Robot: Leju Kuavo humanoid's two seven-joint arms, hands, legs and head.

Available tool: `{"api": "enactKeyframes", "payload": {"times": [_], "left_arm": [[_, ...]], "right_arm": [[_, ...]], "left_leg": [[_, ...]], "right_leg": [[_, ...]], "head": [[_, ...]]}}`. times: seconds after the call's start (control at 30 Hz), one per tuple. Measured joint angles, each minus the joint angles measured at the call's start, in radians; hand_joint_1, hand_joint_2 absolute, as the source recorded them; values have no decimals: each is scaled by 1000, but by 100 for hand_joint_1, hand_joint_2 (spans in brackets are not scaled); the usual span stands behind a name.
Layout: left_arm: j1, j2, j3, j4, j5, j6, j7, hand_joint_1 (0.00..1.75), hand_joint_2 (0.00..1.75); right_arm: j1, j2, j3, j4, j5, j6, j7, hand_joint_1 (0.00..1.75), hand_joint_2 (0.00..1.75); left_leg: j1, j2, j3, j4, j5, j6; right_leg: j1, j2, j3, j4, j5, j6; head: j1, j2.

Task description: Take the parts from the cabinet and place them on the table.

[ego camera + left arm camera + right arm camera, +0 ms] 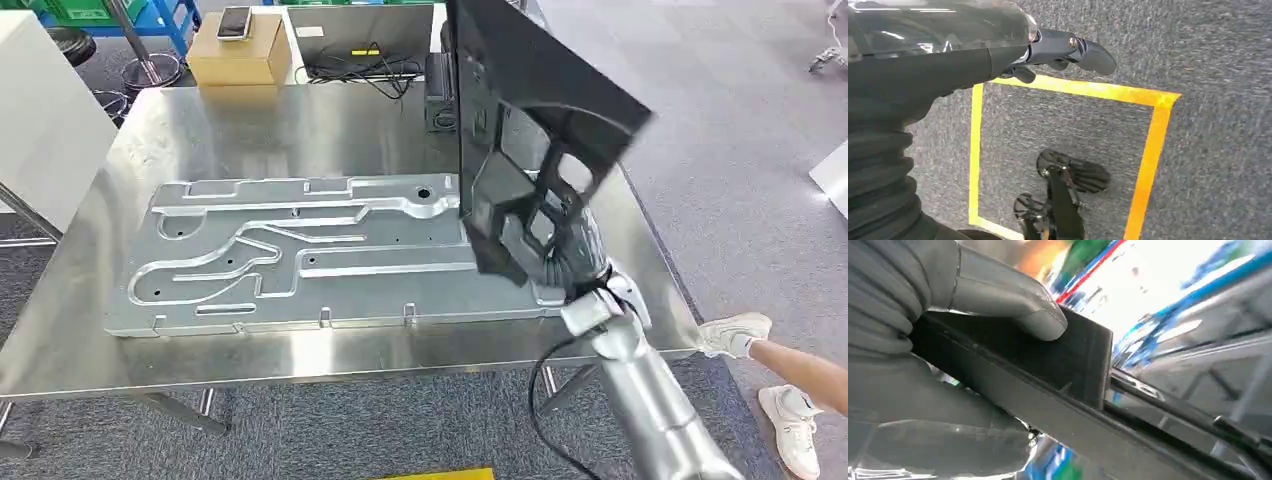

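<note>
A large black plastic panel (530, 130) with cut-out openings stands nearly upright above the right part of the steel table (300, 135). My right hand (565, 262) grips its lower edge; in the right wrist view the thumb (1013, 300) presses on the black panel (1068, 360). A flat silver metal plate (290, 255) with raised channels lies on the table, left of the panel. My left hand (1063, 50) hangs over the grey carpet with its fingers stretched out and nothing in them.
A cardboard box (238, 52) with a phone on it and a laptop (365, 40) sit beyond the table's far edge. A person's legs in white shoes (740, 335) are at the right. Yellow tape (1148, 150) marks the carpet.
</note>
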Motion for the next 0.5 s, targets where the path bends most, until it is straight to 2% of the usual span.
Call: {"api": "enactKeyframes", "payload": {"times": [0.03,0.07,0.1,0.2,0.23,0.27,0.3,0.37,0.4,0.43,0.47,0.5], "left_arm": [[-1,0,0,0,0,-2,-3,0,175],[-1,1,0,0,-1,-3,-5,0,175],[-3,2,0,0,-3,-3,-6,0,175],[-4,8,0,0,-8,-3,-4,0,175],[-6,12,0,0,-8,-3,-4,0,175],[-7,16,0,0,-11,-3,-2,0,175],[-7,19,0,0,-13,-3,2,0,175],[-11,25,0,0,-19,-3,5,0,175],[-12,25,0,0,-21,-3,5,0,175],[-12,25,0,0,-26,-3,5,0,175],[-11,25,0,0,-30,-3,4,0,175],[-11,25,0,0,-32,-3,2,0,175]], "right_arm": [[-44,0,-2,43,51,-28,7,175,175],[-90,0,-2,88,119,-53,23,175,175],[-140,1,1,133,177,-72,40,175,175],[-260,7,46,286,429,-102,127,175,175],[-299,9,70,343,493,-103,148,175,175],[-332,21,97,397,562,-93,167,175,175],[-369,41,135,465,625,-77,184,175,175],[-431,83,218,598,709,-57,202,175,175],[-444,103,253,648,737,-50,210,175,175],[-455,128,292,707,764,-33,218,175,175],[-462,151,329,762,785,-21,224,175,175],[-463,170,356,800,797,-19,229,175,175]], "left_leg": [[-1,-2,7,1,-5,-1],[-2,-4,10,0,-10,-4],[-9,-5,8,5,-13,-10],[-3,-5,6,-2,-11,-22],[-7,-5,7,-2,-14,-29],[-3,-4,3,15,-26,-35],[-3,-1,-19,60,-50,-40],[2,-1,-102,220,-115,-48],[4,-1,-143,287,-132,-52],[6,0,-166,316,-127,-54],[8,0,-162,287,-93,-56],[10,1,-134,219,-46,-56]], "right_leg": [[0,0,35,-97,64,-6],[3,1,61,-179,106,-14],[10,1,71,-194,95,-17],[12,1,70,-203,91,-26],[5,2,75,-215,96,-33],[4,-4,84,-224,98,-39],[2,-4,85,-225,97,-46],[4,-1,89,-225,94,-51],[5,-1,92,-224,91,-52],[6,-2,96,-223,87,-51],[6,-3,103,-223,81,-50],[6,-4,110,-222,76,-48]], "head": [[0,0],[0,0],[0,0],[0,0],[0,0],[0,0],[0,0],[0,0],[0,0],[0,0],[0,0],[0,0]]}}
